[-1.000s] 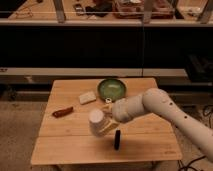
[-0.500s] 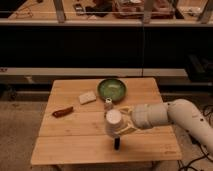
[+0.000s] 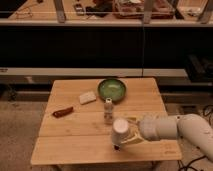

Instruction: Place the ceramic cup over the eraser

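You have the ceramic cup held by the gripper over the front part of the table, a little right of the middle and near the front edge. The gripper is clamped on the cup from its right side, with the pale fingers pressed against the cup wall. The cup is tipped so that its round end faces up and toward the camera. Just under the cup's lower rim you can see a small dark bit of the eraser on the table; the rest of it is hidden by the cup, so you cannot tell whether the cup touches it or only hangs above it. The white arm reaches in from the right edge of the table, nearly level.

Behind the cup, about the middle of the table, the small clear bottle with a white cap stands upright, near the cup but apart from it. Toward the back edge, the green bowl sits just beyond the bottle. To the left of the bowl lies the pale flat block, and further left and nearer the left edge lies the red chili-shaped thing, well apart from the cup.
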You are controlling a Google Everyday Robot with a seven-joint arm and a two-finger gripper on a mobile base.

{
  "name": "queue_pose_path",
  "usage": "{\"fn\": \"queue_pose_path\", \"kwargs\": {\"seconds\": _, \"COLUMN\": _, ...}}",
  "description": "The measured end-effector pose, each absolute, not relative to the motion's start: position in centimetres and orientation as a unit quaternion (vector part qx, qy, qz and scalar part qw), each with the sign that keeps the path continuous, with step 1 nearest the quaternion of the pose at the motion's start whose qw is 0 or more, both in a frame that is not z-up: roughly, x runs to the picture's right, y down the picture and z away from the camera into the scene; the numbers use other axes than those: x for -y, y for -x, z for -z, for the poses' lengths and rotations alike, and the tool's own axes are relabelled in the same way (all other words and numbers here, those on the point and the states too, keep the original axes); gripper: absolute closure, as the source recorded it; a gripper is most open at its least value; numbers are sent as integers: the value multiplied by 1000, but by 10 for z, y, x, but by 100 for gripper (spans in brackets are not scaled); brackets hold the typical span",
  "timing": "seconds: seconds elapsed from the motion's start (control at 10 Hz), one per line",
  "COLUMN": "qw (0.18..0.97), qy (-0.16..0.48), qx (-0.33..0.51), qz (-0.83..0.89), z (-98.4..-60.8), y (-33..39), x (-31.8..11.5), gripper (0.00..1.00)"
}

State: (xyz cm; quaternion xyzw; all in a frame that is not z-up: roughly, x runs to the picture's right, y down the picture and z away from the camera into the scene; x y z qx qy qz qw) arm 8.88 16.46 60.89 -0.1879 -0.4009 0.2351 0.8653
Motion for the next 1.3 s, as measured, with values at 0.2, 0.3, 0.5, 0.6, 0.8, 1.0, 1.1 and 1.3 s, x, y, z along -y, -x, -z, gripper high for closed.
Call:
{"fn": "queue_pose_path", "kwargs": {"seconds": 0.2, "qw": 858, "qy": 189, "qx": 408, "qz": -247, "z": -618, "y": -90, "x": -175, "gripper": 100}}
{"fn": "queue_pose_path", "kwargs": {"seconds": 0.3, "qw": 856, "qy": 185, "qx": 411, "qz": -252, "z": -626, "y": -90, "x": -175, "gripper": 100}}
{"fn": "queue_pose_path", "kwargs": {"seconds": 0.5, "qw": 857, "qy": 174, "qx": 409, "qz": -261, "z": -647, "y": -93, "x": -174, "gripper": 100}}
{"fn": "queue_pose_path", "kwargs": {"seconds": 0.6, "qw": 858, "qy": 168, "qx": 407, "qz": -264, "z": -654, "y": -94, "x": -172, "gripper": 100}}
{"fn": "queue_pose_path", "kwargs": {"seconds": 0.8, "qw": 858, "qy": 164, "qx": 405, "qz": -269, "z": -666, "y": -91, "x": -168, "gripper": 100}}
{"fn": "queue_pose_path", "kwargs": {"seconds": 1.0, "qw": 853, "qy": 174, "qx": 409, "qz": -275, "z": -675, "y": -84, "x": -172, "gripper": 95}}
{"fn": "queue_pose_path", "kwargs": {"seconds": 1.1, "qw": 846, "qy": 187, "qx": 412, "qz": -282, "z": -683, "y": -78, "x": -180, "gripper": 82}}
{"fn": "queue_pose_path", "kwargs": {"seconds": 1.3, "qw": 840, "qy": 205, "qx": 412, "qz": -288, "z": -693, "y": -73, "x": -190, "gripper": 61}}
